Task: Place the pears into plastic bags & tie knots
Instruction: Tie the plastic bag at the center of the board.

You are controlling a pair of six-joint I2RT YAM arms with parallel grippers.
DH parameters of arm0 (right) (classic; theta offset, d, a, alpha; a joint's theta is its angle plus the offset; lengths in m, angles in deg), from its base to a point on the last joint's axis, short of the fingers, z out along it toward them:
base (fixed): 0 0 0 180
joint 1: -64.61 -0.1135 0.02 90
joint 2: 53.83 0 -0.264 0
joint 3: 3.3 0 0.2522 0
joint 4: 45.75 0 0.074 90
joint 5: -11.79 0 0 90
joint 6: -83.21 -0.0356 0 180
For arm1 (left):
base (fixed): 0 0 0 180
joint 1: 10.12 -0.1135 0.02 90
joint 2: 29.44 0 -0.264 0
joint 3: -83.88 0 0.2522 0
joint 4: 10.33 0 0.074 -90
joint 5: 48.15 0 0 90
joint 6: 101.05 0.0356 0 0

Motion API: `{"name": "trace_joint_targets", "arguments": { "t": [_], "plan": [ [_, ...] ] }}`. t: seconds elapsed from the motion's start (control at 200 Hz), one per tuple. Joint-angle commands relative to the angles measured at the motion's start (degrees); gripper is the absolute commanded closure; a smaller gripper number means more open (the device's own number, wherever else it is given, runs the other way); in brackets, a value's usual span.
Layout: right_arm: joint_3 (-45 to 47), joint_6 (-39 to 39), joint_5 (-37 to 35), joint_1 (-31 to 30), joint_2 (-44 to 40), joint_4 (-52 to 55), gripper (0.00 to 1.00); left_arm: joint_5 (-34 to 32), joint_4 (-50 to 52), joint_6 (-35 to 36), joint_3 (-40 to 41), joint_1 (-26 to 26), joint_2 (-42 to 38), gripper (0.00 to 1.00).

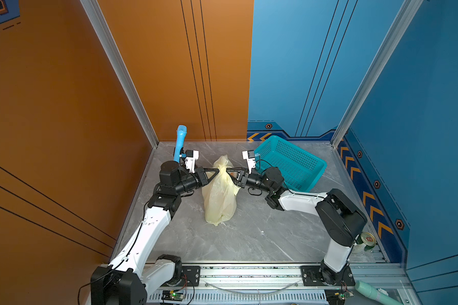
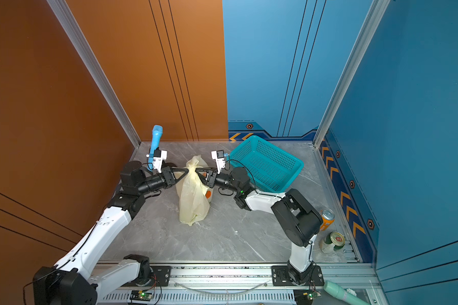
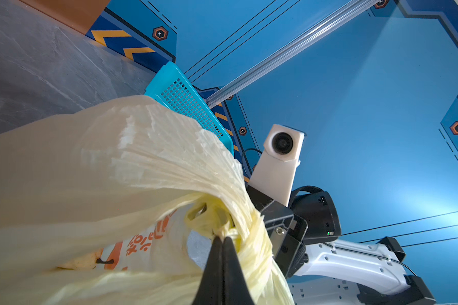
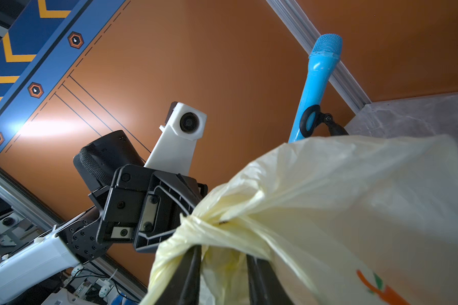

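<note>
The pale-yellow plastic bag (image 1: 220,195) (image 2: 193,200) stands on the grey table between my two arms, its top bunched into a knot (image 1: 220,165) (image 3: 217,219). My left gripper (image 3: 222,237) (image 1: 216,170) is shut on a twisted strap right at the knot. My right gripper (image 4: 222,253) (image 1: 229,172) is on the opposite side, its fingers (image 4: 193,264) apart, with loose bag film draped between and over them. The pears are inside the bag. Only one pale shape with a dark stem (image 3: 77,262) shows through the film beside the orange print.
A teal perforated basket (image 1: 288,163) leans at the back right, just behind my right wrist. A blue microphone (image 1: 181,140) stands on a holder at the back left. Two cans (image 2: 327,217) (image 2: 333,241) and a mint bottle (image 1: 373,291) sit by the right wall.
</note>
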Motion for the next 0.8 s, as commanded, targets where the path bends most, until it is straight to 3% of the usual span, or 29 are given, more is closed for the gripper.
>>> {"name": "trace_joint_targets", "arguments": {
  "t": [0.0,0.305,0.451,0.601,0.726,0.796],
  "plan": [
    [3.57,6.92,-0.24,1.97,-6.14,11.64,0.64,-1.14,-0.57,1.12,0.94,-0.54,-1.22,1.0],
    [8.57,15.43,-0.46,1.0,-21.12,31.72,0.49,-1.06,1.37,2.04,0.76,-1.68,-1.84,1.0],
    [7.63,19.13,0.28,-1.99,-22.89,37.57,0.46,-0.83,1.47,2.01,0.77,-2.04,-1.39,1.0],
    [5.33,19.5,-0.51,-3.17,-21.27,37.82,0.51,-0.59,1.41,1.91,0.51,-2.03,-0.99,1.0],
    [3.29,19.07,-0.56,-3.63,-19.12,36.37,0.72,-0.52,1.56,2.06,0.24,-2.03,-0.78,1.0],
    [2.62,18.76,-0.89,-3.64,-18.43,35.55,0.74,-0.48,2.1,2.43,-0.08,-2.12,-0.77,1.0]
  ]
}}
